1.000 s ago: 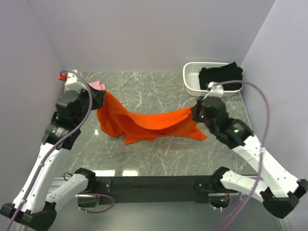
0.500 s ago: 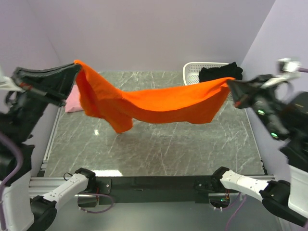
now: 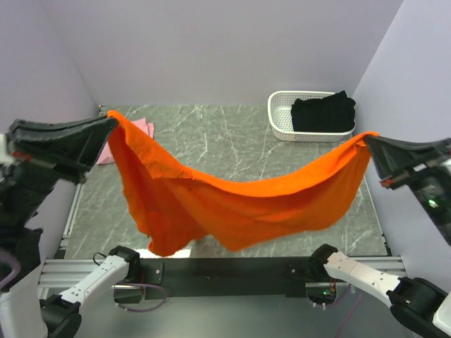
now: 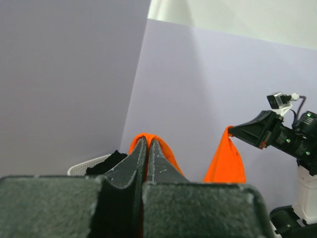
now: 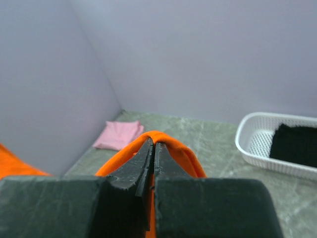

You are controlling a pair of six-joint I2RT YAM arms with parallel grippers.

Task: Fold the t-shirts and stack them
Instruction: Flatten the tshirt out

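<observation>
Top external, hanging orange t-shirt [image 3: 239, 204], basket [image 3: 280, 124] behind

Left arm [image 3: 42, 162] high at the left side, wrist turned inward. Left pincer [image 3: 111, 120] points right, jaws pressed together on a pinch of the orange t-shirt [image 3: 246, 204]. Right arm [image 3: 423, 176] high at the right side, mirrored. Right pincer [image 3: 368, 138] points left, jaws likewise closed on a fold of the same cloth. The two pincers are well apart and face each other. Both base links lie low along the near edge.
</observation>
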